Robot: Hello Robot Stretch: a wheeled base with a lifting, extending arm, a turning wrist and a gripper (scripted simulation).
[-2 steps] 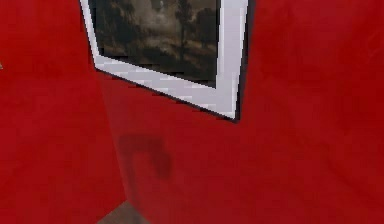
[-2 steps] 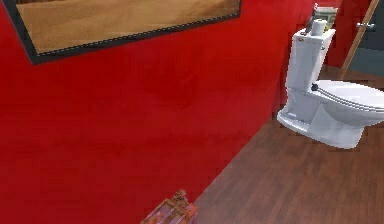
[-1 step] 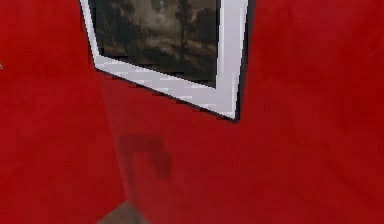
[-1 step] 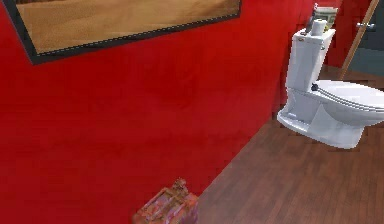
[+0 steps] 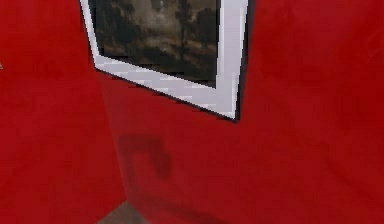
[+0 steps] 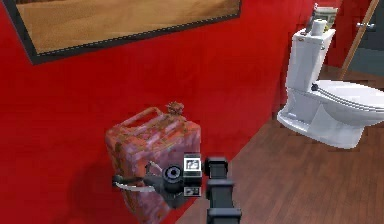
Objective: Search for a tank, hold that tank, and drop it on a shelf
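One tank (image 6: 152, 148), a rust-mottled red jerrycan with a top handle and a small cap at its upper corner, hangs at my gripper (image 6: 135, 184) in the lower middle of the arm side view. It sits against a red wall (image 6: 60, 120) and clear of the wooden floor (image 6: 290, 180). I read the gripper as holding the tank, though I cannot tell how the fingers are set. The cap is on, so the tank's contents are hidden.

At upper right stands one white toilet (image 6: 325, 95), lid down and bowl unseen, with a small pale item (image 6: 320, 22) on its cistern. One dark door (image 6: 368, 40) stands behind it. One dark-framed panel (image 6: 120, 22) spans the upper left.

In the forward view, one white-framed dark picture (image 5: 165, 45) hangs at upper centre on red wall.
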